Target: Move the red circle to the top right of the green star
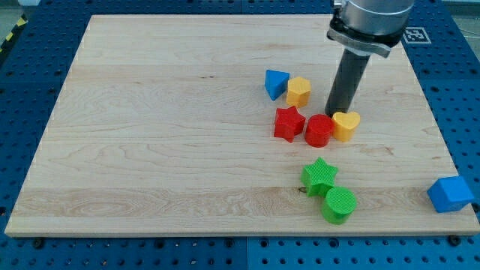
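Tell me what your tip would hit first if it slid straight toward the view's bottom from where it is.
My tip sits just above the yellow heart, beside the red circle. It would probably meet the yellow heart first, though depth is unclear.

The arm's visible end was a broad, round, light-grey metal housing (373,13) cut off by the view's top edge, with a darker grey collar and a pale rim beneath it. From that collar hung a straight, smooth, dark charcoal cylindrical rod (348,81), plain and unmarked, with a faint lighter sheen along one side. My tip (336,113) was the rod's flat, blunt lower end, the same dark colour.
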